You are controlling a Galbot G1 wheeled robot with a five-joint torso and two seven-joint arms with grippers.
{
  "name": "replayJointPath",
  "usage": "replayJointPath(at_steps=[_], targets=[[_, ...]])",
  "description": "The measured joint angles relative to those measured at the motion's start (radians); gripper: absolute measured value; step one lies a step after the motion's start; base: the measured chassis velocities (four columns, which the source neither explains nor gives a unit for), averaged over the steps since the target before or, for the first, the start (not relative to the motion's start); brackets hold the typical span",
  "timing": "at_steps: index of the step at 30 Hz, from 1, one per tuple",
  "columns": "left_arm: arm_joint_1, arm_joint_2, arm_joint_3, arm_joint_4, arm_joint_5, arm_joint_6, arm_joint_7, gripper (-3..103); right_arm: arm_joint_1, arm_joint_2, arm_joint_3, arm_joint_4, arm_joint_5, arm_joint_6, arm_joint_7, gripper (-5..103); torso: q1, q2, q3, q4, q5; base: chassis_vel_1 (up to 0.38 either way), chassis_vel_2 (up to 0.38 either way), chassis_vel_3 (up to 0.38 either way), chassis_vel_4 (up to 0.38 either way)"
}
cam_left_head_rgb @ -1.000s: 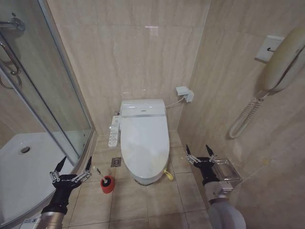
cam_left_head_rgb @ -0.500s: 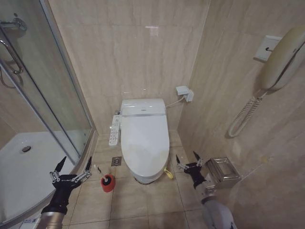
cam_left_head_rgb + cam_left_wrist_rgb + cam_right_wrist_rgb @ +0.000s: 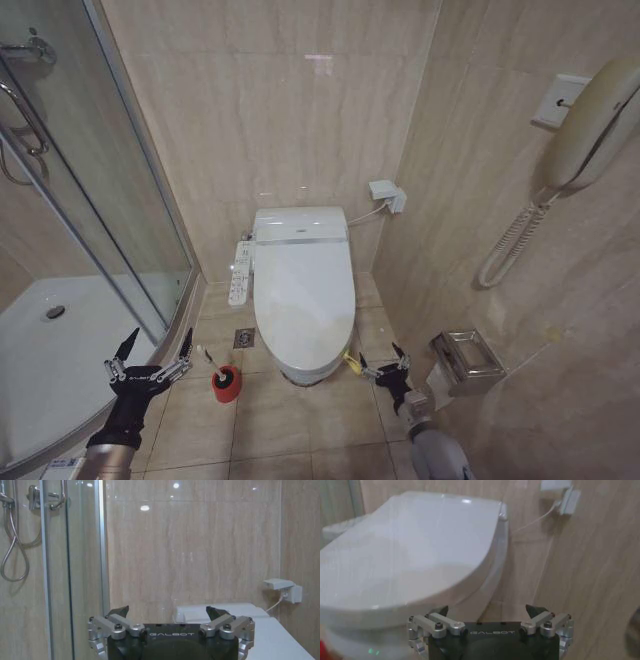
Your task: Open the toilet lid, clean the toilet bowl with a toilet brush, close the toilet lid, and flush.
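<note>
The toilet lid (image 3: 303, 292) is found closed over the bowl at the centre of the head view. The right gripper (image 3: 382, 366) is held low at about 5 o'clock from the lid, fingers spread and empty, just beside the yellow-green strap (image 3: 352, 365). A metal paper holder (image 3: 466, 361) is fixed to the wall at its 3 o'clock. The left gripper (image 3: 150, 351) is held spread at 8 o'clock, against the shower enclosure (image 3: 60, 330). The toilet brush (image 3: 224, 381) is seen standing in its red cup between that gripper and the toilet. A control panel (image 3: 239, 274) flanks the lid at 9 o'clock.
</note>
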State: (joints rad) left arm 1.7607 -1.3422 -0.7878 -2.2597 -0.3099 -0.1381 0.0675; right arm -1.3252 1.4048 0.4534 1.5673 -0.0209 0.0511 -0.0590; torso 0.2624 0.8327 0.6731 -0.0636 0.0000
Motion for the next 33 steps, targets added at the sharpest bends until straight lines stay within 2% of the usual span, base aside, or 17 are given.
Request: replayJointPath(at_steps=[10, 26, 33], targets=[[0.0, 0.0, 0.0, 0.0, 0.0, 0.0, 0.0, 100, 0.057, 0.017, -0.056, -0.113, -0.034, 0.01, 0.018, 100, 0.0, 0.0, 0.0, 0.0, 0.0, 0.0, 0.0, 0.0, 0.0], [0.0, 0.0, 0.0, 0.0, 0.0, 0.0, 0.0, 100, 0.209, 0.007, -0.066, -0.318, -0.075, 0.044, 0.046, 100, 0.0, 0.0, 0.0, 0.0, -0.0001, 0.0, 0.0, 0.0, 0.0], [0.0, 0.0, 0.0, 0.0, 0.0, 0.0, 0.0, 100, 0.208, -0.013, -0.077, -0.312, -0.067, 0.045, 0.05, 100, 0.0, 0.0, 0.0, 0.0001, 0.0, 0.0, 0.0, 0.0, 0.0]])
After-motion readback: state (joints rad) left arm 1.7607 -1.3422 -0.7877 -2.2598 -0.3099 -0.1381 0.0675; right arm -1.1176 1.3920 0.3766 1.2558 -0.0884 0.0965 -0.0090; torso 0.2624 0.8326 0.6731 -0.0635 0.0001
